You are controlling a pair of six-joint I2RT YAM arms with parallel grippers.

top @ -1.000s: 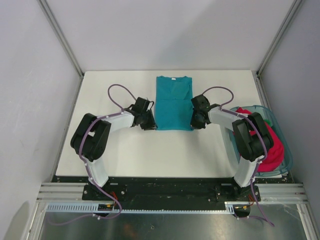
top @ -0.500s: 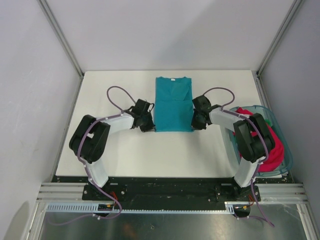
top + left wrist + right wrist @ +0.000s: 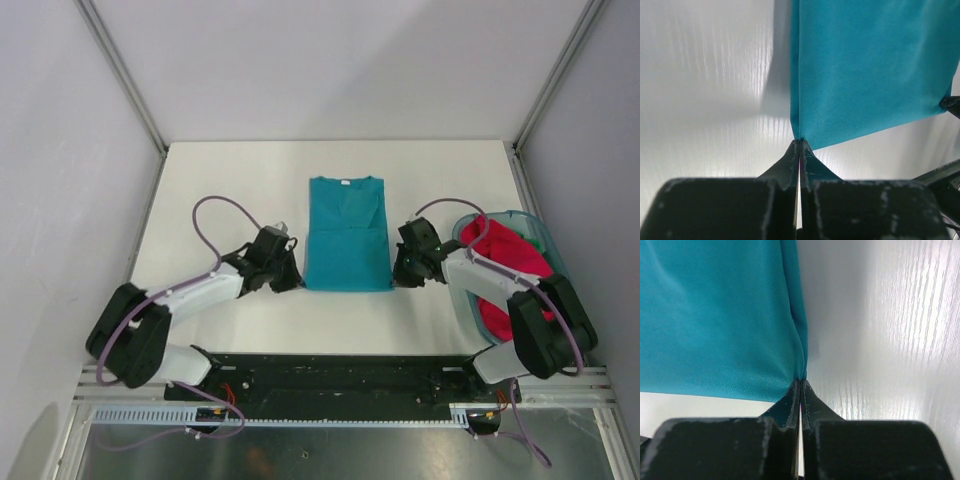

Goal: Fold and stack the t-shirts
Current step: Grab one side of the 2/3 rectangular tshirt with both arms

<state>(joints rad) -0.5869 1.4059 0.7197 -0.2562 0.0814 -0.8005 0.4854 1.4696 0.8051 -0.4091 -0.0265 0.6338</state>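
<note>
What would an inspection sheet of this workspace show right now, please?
Surface: white table, glossy.
Job's things: teal t-shirt flat mid-table, folded narrow; magenta-red t-shirt bunched in the basket.
Clutter: translucent teal basket at the table's right edge.
Grippers: left gripper and right gripper each have jaws shut on a near corner of the teal t-shirt.
Cables: a purple cable loops over each arm, off the cloth.
Surroundings: grey walls, metal frame posts.

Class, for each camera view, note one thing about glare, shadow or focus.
Top external: even light, everything sharp. Left wrist: streaky glare on the table, a soft shadow left of the teal t-shirt. Right wrist: similar glare; the shirt's weave sharp near the right hand.
</note>
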